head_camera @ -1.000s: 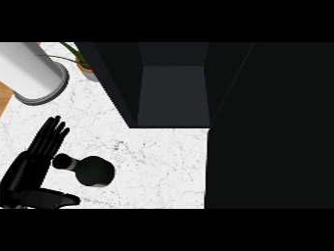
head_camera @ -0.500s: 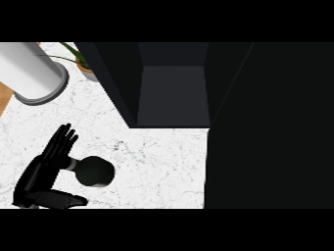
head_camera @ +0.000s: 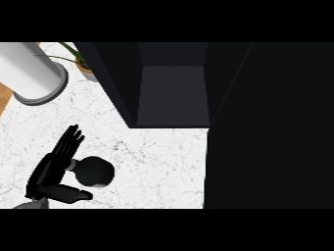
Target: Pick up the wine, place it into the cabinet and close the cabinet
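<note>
1. One left hand point(head_camera: 54, 164), fingers straight and spread, is just left of the wine point(head_camera: 92, 171); the thumb points toward the bottle's near side without curling round it.
2. One wine, a dark bottle seen from above, stands on the white marbled table point(head_camera: 155, 162), close to the hand's right side. No label is readable.
3. One cabinet point(head_camera: 171, 93), dark and open, stands beyond and to the right of the hand; nothing shows in its interior.
4. One white cylinder point(head_camera: 25, 71) and one potted plant point(head_camera: 79, 61) stand beyond the hand.
</note>
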Motion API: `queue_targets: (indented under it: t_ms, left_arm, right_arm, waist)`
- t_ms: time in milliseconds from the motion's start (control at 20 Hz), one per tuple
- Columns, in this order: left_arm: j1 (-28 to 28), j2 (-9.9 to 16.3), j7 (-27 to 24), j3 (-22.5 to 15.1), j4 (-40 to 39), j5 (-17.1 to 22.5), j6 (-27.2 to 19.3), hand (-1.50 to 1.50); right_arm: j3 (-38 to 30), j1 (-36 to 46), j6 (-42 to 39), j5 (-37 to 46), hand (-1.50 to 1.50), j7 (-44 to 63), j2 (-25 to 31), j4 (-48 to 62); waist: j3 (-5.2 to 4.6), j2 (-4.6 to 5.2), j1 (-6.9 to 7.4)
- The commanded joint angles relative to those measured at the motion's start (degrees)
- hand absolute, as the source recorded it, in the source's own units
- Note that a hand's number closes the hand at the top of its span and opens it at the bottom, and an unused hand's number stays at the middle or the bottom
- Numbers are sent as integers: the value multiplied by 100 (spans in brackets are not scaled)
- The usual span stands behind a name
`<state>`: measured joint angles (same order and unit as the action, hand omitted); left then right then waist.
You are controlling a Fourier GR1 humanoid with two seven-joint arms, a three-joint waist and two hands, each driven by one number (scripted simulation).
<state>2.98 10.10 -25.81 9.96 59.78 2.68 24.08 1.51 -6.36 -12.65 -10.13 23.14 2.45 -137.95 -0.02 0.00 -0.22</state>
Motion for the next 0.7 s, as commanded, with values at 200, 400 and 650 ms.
queue_targets:
  t_ms: [200, 400, 650]
  left_arm:
    - [286, -163, -887, -98, -1171, -344, -235, -150]
    - [878, 6, -1011, 87, -1881, -219, -80, -150]
    - [967, 26, -1250, 202, -2396, -28, 243, -150]
  right_arm:
    - [60, 229, 58, 64, -150, 69, -40, 79]
    - [93, -2, -9, -29, -150, 169, -46, -95]
    - [70, 423, 75, 163, -150, -48, -96, 314]
  waist:
    - [0, 1, 11]
    - [-1, 2, -7]
    - [-1, 6, 3]
